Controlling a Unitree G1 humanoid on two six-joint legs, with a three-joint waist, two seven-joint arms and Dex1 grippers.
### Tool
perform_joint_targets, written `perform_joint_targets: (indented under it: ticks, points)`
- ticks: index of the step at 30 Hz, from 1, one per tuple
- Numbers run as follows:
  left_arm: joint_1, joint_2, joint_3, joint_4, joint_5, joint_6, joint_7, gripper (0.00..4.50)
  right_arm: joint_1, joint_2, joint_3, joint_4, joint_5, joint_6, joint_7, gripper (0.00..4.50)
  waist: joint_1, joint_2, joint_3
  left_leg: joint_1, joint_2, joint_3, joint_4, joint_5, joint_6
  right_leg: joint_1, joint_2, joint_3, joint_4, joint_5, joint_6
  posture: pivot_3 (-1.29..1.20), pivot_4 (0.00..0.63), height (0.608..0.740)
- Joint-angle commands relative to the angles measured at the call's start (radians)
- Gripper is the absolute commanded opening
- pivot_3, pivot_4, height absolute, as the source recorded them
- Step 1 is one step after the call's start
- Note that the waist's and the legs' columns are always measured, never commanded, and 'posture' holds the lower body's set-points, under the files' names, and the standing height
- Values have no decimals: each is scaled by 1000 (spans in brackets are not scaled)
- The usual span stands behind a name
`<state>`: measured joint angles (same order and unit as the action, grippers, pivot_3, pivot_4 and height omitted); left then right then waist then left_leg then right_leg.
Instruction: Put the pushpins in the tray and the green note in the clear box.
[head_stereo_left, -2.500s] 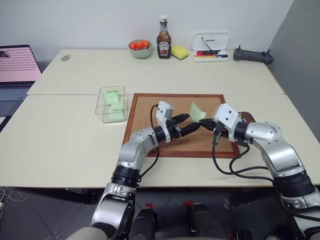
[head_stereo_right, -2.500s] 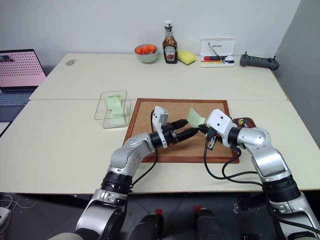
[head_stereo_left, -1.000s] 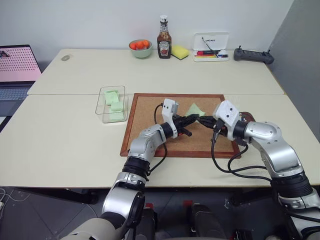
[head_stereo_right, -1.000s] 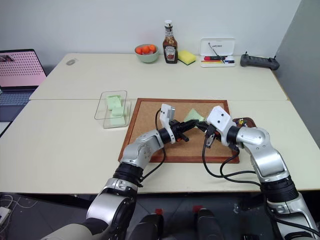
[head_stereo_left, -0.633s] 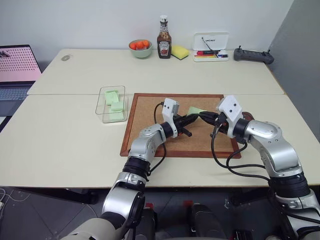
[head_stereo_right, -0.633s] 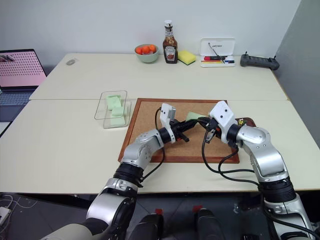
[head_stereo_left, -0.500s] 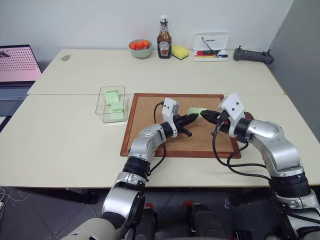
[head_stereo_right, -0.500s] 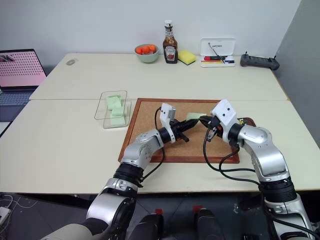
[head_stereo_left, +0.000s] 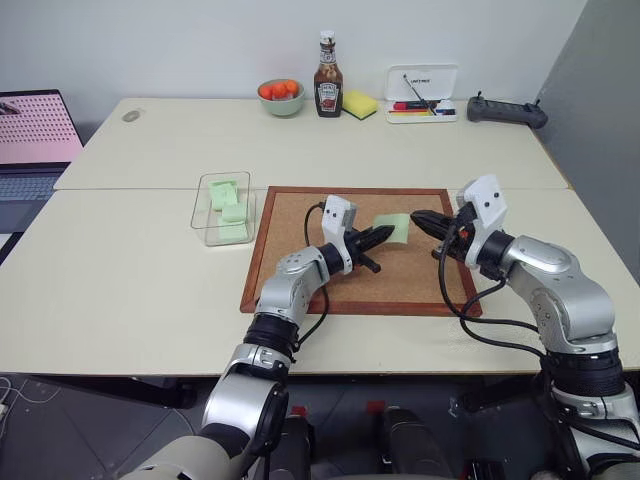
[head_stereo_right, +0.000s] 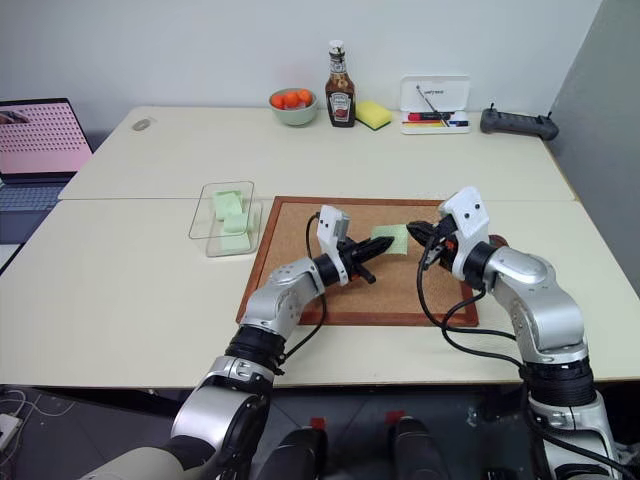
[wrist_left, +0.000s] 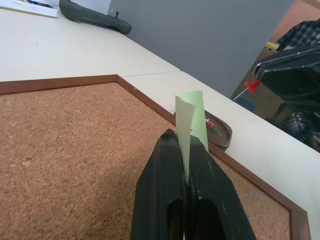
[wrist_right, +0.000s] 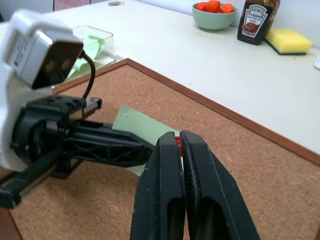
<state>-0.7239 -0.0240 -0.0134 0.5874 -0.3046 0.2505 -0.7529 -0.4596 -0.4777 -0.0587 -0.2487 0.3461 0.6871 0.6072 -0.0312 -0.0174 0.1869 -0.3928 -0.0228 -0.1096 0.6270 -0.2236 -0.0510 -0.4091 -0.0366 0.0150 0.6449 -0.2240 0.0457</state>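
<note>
Green note (head_stereo_left: 392, 227) hangs over the corkboard (head_stereo_left: 300, 250), pinched in the left gripper (head_stereo_left: 383, 236). Right gripper (head_stereo_left: 420, 219), at its three o'clock, pinches a red pushpin (wrist_left: 251, 85); best lower it gently into the tray (wrist_left: 222, 134).

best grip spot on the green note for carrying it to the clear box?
Pinch it by one edge, coming in level from the robot's left, probably as the left gripper does: shut on the near edge of the green note. The thin slip stands free above the corkboard, so an edge pinch suits it. The right gripper, shut on the red pushpin, is apart from it.
</note>
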Motion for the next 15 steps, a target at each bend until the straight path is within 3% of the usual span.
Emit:
perform_joint_targets:
  ticks: [1, 9, 15]
  points:
    - [-10, 12, 7, -30, -7, -16, -10, 50, 9, -20, -61, -61, 30, 15, -28, 0, 0, 0, 0, 0, 0, 0, 0, 0, 0, 0, 0, 0, 0, 0, 0, 0, 150, 740]
    - [30, 69, -4, -99, -11, 16, -41, 50, 110, -228, -24, 68, -205, -124, -69, 0, 1, 0, 0, 0, 0, 0, 0, 0, 0, 0, 0, 0, 0, 0, 0, 0, 150, 740]
    - [39, 81, -14, -115, -3, 20, -41, 50, 116, -288, 29, 242, -335, -239, -99, 0, -3, 0, 0, 1, 0, 2, 0, 0, 0, 0, 0, 1, 0, 0, 0, 0, 150, 740]
